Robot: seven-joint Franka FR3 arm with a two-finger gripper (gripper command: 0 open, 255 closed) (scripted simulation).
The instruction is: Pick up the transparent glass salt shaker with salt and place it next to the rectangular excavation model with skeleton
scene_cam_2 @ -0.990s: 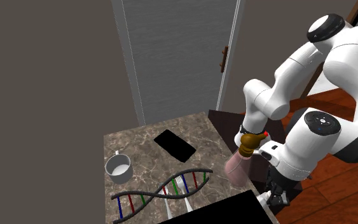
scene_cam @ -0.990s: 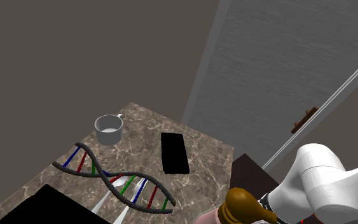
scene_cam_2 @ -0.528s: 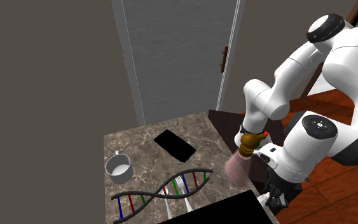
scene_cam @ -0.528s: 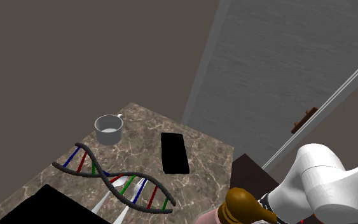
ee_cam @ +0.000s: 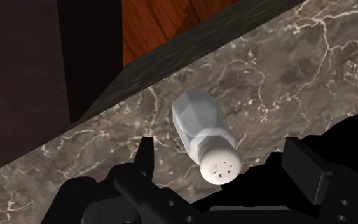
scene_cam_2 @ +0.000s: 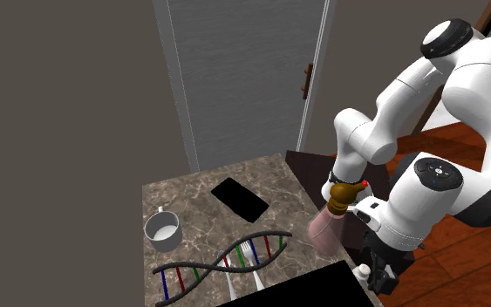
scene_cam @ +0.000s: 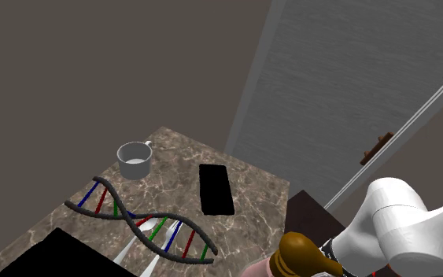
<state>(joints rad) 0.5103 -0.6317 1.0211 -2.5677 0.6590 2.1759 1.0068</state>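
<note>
A white, faceted salt shaker (ee_cam: 199, 121) with a holed cap rests on the marble tabletop (ee_cam: 266, 70), near the table's edge. My gripper (ee_cam: 222, 154) hangs right over it, open. Its two black fingers stand apart on either side of the cap and do not touch it. In the second exterior view the shaker (scene_cam_2: 367, 273) is a small white spot beside the gripper (scene_cam_2: 381, 279), at the table's near right corner. A large rectangular block drawn plain black (scene_cam_2: 315, 288) lies on the table just beside the shaker; it also appears in the shoulder view (scene_cam: 53, 253).
A pink bottle with a brown top (scene_cam_2: 329, 223) stands close to the arm's forearm. A coloured DNA helix model (scene_cam_2: 221, 260), white forks (scene_cam_2: 245, 262), a grey mug (scene_cam_2: 162, 230) and a flat black slab (scene_cam_2: 241, 199) lie farther along the table. Wooden floor (ee_cam: 165, 22) shows past the edge.
The gripper has shifted slightly toward the shaker, which now shows as a white spot beside the gripper. The arm has barely moved.
</note>
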